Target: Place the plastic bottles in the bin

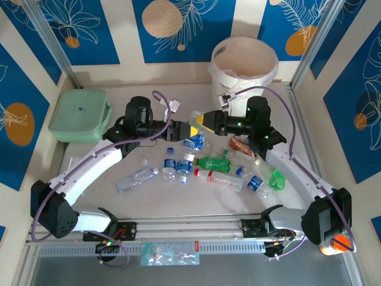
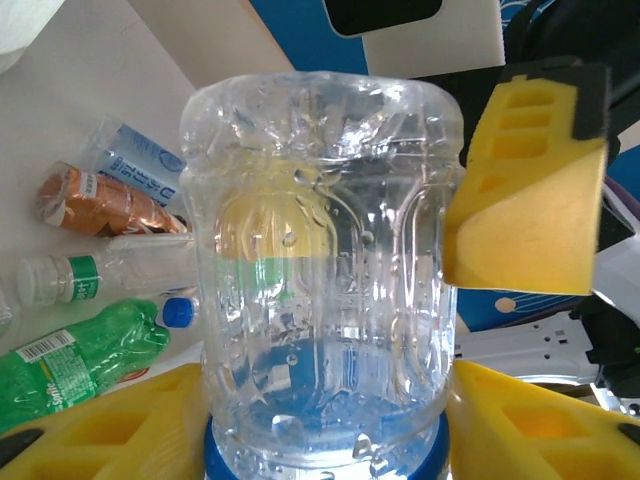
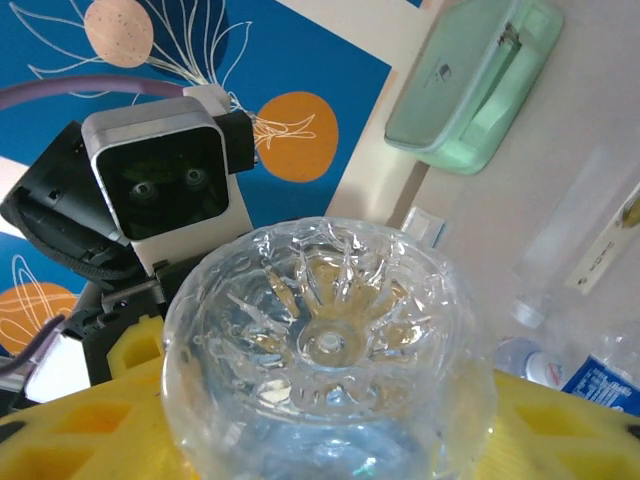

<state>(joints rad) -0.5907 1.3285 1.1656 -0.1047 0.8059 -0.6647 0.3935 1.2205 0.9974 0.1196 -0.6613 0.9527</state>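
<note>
A clear bottle [image 1: 196, 115] hangs over the desk [image 1: 155, 198], short of the bin [image 1: 218, 59], between both arms. The left jaws are clamped on its blue-labelled end. The right jaws straddle its base, but their tips are cut off, so I cannot tell if they grip. Other bottles [image 1: 209, 164] litter the desk.

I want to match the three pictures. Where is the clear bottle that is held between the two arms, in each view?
Top external: the clear bottle is near the centre, between the left hand and the right hand.
Left wrist: it stands in the middle, base upward, blue label at the bottom edge.
Right wrist: its base faces the camera, low in the centre.
Shared landmark: the right hand's yellow fingers, beside the bottle.
</note>
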